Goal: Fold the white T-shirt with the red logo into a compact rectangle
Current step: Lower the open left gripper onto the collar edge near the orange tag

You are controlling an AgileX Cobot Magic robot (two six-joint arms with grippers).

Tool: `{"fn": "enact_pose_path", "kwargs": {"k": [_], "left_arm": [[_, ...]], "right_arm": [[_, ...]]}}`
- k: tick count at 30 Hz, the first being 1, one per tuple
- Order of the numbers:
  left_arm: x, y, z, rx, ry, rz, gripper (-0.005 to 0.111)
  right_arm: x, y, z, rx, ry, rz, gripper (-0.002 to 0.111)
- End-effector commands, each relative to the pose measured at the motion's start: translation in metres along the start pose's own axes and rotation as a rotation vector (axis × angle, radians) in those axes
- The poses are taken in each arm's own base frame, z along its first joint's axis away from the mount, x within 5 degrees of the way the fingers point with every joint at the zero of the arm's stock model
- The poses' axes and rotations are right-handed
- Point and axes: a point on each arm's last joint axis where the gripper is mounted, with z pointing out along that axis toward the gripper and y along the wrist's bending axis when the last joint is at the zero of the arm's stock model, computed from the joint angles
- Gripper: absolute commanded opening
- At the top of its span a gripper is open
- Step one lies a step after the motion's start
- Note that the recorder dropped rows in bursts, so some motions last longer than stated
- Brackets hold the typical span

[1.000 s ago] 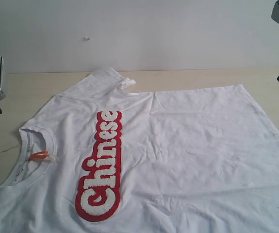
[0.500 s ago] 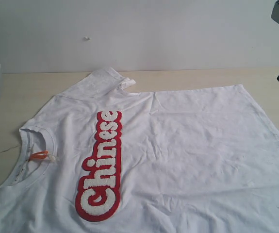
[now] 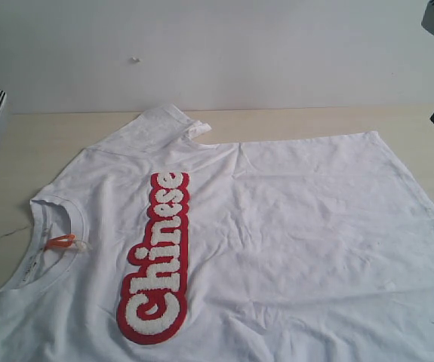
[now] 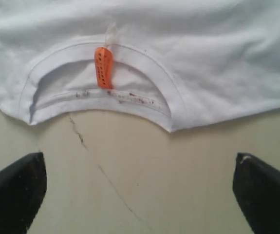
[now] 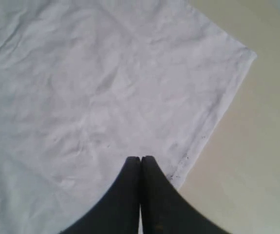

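Lying spread out, the T-shirt (image 3: 292, 226) has its collar (image 3: 50, 219) at eight o'clock and logo (image 3: 158, 256) at seven; left gripper (image 4: 140, 163) gapes beside the collar, right gripper (image 5: 140, 161) is pinched together over the hem (image 5: 217, 112).

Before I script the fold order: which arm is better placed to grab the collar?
Probably left: the left gripper is open, facing the collar; the right gripper is shut by the hem.

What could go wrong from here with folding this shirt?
The left pincer gapes over bare table short of the collar; closing there may catch nothing. The right pincer is shut above the hem, so it might just push and wrinkle the white T-shirt. The far sleeve lies partly folded, which could skew the fold.
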Motion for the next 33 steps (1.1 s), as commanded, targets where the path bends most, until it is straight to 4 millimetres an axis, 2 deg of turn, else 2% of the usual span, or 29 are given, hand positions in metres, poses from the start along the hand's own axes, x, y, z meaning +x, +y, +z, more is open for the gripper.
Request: {"fn": "enact_pose_path", "kwargs": {"k": [1,6,12,20,26,33], "left_arm": [[0.008,0.009,0.009,0.050,0.117,-0.013,0.105],[0.000,0.021,0.034,0.048,0.032,0.082,0.105],[0.001,0.036,0.068,0.037,0.032,0.114,0.105],[0.003,0.048,0.118,0.044,0.024,0.100,0.105],[0.002,0.047,0.141,0.081,-0.004,0.103,0.105],[0.004,0.049,0.151,0.079,-0.013,0.081,0.105]], "right_arm": [[-0.003,-0.002,-0.001,0.015,-0.016,-0.022,0.000],[-0.003,-0.002,-0.001,0.016,-0.016,-0.064,0.000],[-0.002,-0.002,-0.001,0.019,-0.013,-0.129,0.000],[-0.002,-0.005,0.016,-0.013,0.022,-0.122,0.000],[0.000,-0.008,0.026,-0.016,0.058,-0.136,0.000],[0.001,-0.009,0.039,-0.047,0.091,-0.148,0.000]]}}
